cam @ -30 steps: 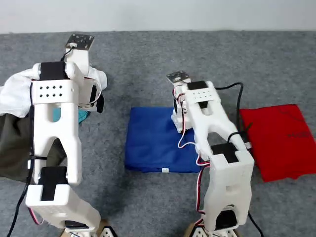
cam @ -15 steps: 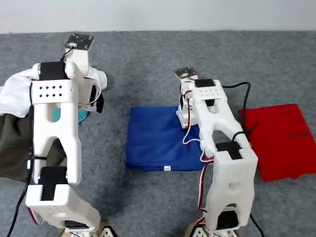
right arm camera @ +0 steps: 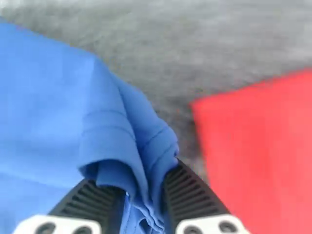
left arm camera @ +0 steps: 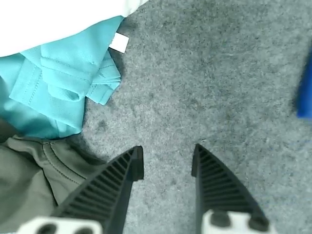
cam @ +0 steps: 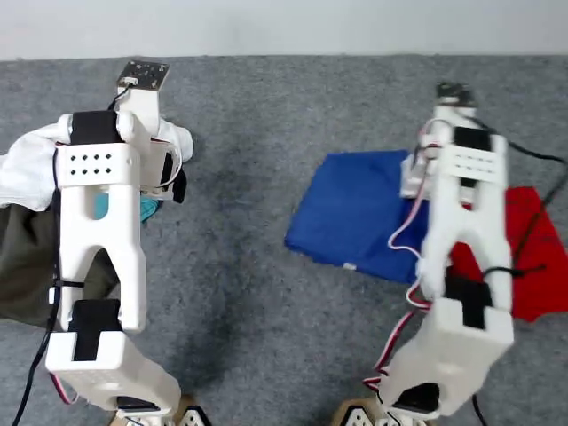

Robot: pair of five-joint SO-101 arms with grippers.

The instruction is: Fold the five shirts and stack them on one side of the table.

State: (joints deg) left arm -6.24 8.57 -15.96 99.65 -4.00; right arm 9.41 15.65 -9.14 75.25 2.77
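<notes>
Three in a heap at far-left edge: white shirt (cam: 27,169), olive shirt (cam: 22,266), teal shirt (left arm camera: 53,87). Grey felt-like table top (cam: 266,115), pale wall (cam: 284,27) behind. Left gripper (left arm camera: 165,163) spread, nothing in it, over bare top nr teal shirt. Right gripper (right arm camera: 139,178) clenched on blue shirt (cam: 355,213) edge, just beside folded red shirt (cam: 541,266).

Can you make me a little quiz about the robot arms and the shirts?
1. True or false: the right end effector is shut on the blue shirt.
2. Which shirt lies beside the blue one? A) yellow B) red C) pink
3. Fill in: the left end effector is ____ above the grey table.
Key: 1 true. 2 B, the red shirt. 3 open.
</notes>
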